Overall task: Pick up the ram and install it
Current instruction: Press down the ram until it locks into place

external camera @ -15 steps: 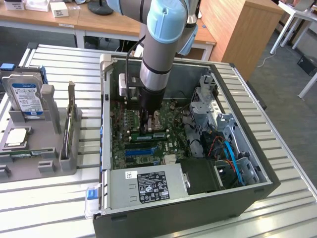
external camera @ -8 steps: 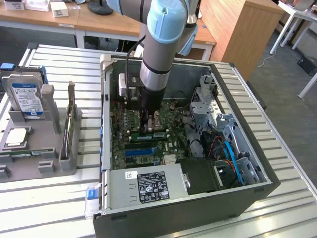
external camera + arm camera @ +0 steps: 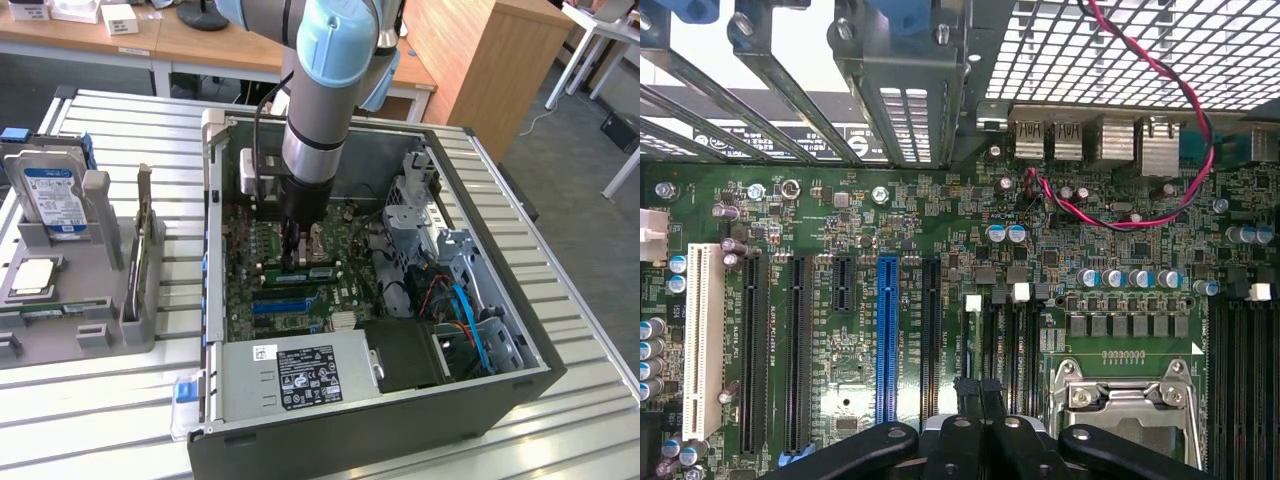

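Inside the open computer case (image 3: 520, 385), my gripper (image 3: 293, 258) reaches straight down onto the motherboard (image 3: 250, 250). The ram (image 3: 318, 272), a long narrow green stick, lies along the memory slots directly under the fingertips, one end reaching toward the exterior view's right. In the wrist view my gripper (image 3: 979, 388) has its black fingers (image 3: 965, 395) drawn close together, with only a thin gap. They sit at the end of the black memory slots (image 3: 1012, 335), which have white latches. How deep the ram sits in its slot is hidden by the fingers.
A silver processor socket (image 3: 1125, 400) sits right beside the memory slots, and a blue expansion slot (image 3: 888, 340) on the other side. A power supply (image 3: 300, 375) and a drive cage (image 3: 420, 215) crowd the case. A grey parts tray (image 3: 95, 330) with a hard drive (image 3: 50, 195) stands at the exterior view's left.
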Action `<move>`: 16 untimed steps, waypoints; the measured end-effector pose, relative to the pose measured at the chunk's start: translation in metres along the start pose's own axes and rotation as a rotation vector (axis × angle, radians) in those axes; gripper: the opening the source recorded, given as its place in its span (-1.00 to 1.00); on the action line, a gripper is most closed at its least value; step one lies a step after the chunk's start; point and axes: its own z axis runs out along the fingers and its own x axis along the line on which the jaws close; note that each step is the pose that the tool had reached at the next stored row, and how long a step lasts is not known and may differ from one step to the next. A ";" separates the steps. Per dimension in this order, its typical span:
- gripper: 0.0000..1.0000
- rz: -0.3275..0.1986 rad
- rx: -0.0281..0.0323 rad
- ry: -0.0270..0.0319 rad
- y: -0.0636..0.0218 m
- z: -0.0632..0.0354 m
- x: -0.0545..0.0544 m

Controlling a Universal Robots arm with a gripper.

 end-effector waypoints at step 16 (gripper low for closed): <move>-0.79 0.000 -0.0007 0.0018 -0.0028 -0.0388 -0.002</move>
